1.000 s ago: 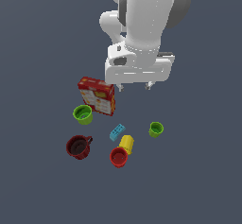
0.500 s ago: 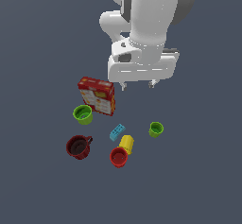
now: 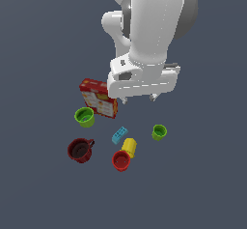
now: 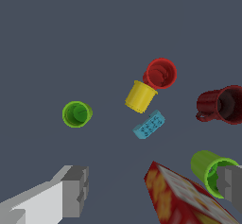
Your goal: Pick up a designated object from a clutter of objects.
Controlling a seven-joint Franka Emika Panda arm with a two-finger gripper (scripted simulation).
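The bright red cup [image 3: 121, 160] stands upright at the near edge of the clutter, touching the yellow cup [image 3: 129, 147], which lies on its side. In the wrist view the red cup [image 4: 160, 73] shows its open mouth next to the yellow cup [image 4: 140, 96]. My gripper [image 3: 139, 98] is open and empty. It hangs high above the clutter, over the edge of the red box [image 3: 99, 97] and well apart from the red cup. Both fingers [image 4: 71, 190] frame the wrist view, with the gripper [image 4: 153, 183] over the box corner.
A blue brick [image 3: 119, 135] lies beside the yellow cup. A maroon mug [image 3: 79, 150] stands at the exterior view's left of the red cup. One green cup [image 3: 85, 117] sits by the red box, another [image 3: 159, 132] at the exterior view's right.
My gripper has come down a little towards the clutter, still open. The objects have not moved.
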